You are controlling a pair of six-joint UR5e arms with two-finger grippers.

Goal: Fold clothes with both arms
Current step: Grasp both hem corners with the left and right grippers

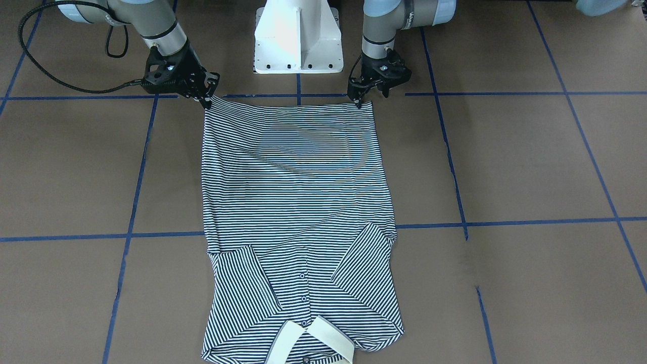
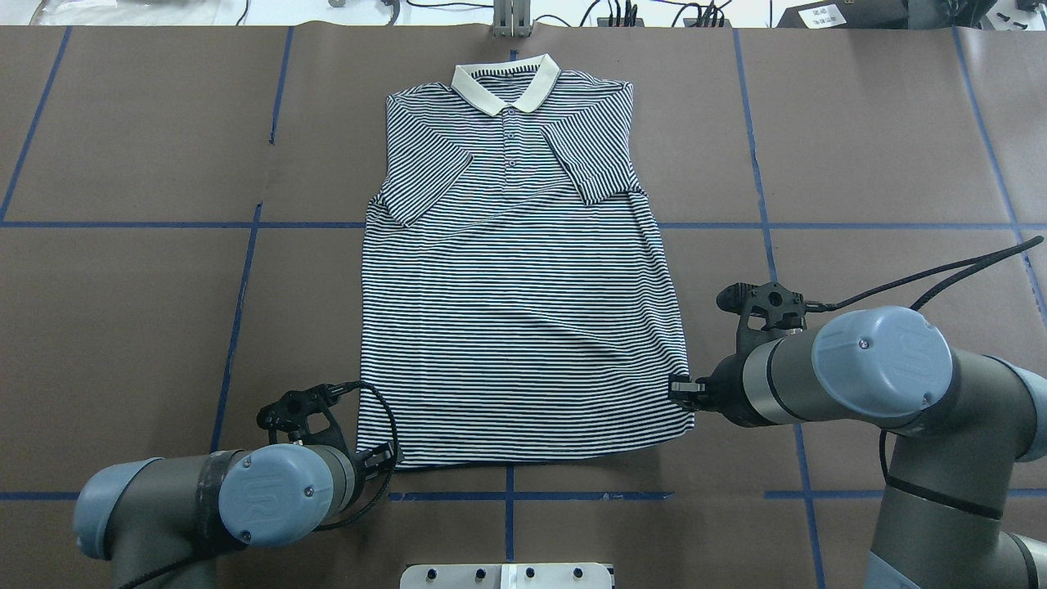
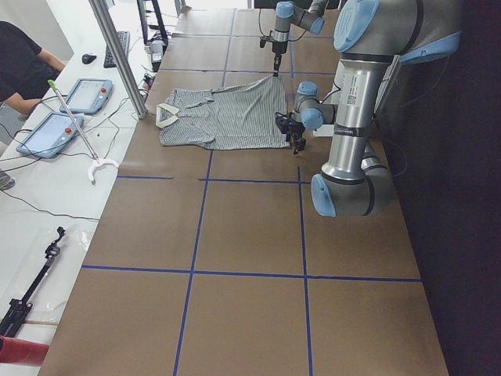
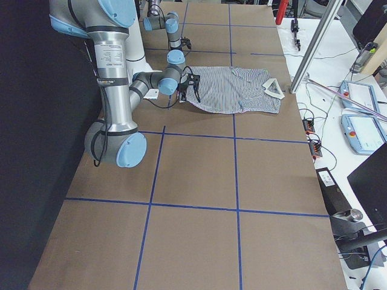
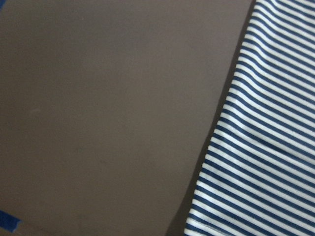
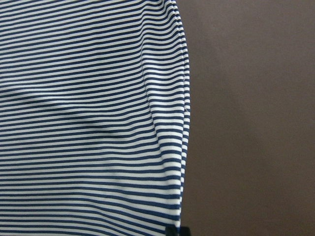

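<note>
Left gripper (image 1: 360,102): jaws open, starting to close on the polo shirt (image 1: 298,187) at the hem (image 1: 290,103), just inside the corner on the robot's left. Fingertips point down at the counter (image 1: 530,162).

Right gripper (image 1: 207,101): closed on the opposite hem corner. In the right wrist view one dark fingertip (image 6: 173,231) touches the striped edge. The left wrist view shows no fingers, only the shirt's side edge with a shadow under it, so that corner appears slightly off the counter.

Hem runs nearly straight between the two grippers and looks lightly taut.

Shirt lies front-up in the middle of the counter. Its long axis runs straight away from the robot: hem nearest the robot-side edge, just ahead of the white pedestal base (image 1: 298,40), and cream collar (image 1: 328,336) out by the far edge. Both sleeves (image 1: 242,283) are folded in over the chest, either side of the placket.

Judgement:
- Each arm is at its own corner and neither is nearer than the other.
- The rest of the shirt lies wholly beyond the grippers, toward the far edge.
- The fold turns on carrying the hem along that axis to the collar, both arms level so the hem stays square to the side edges.
</note>
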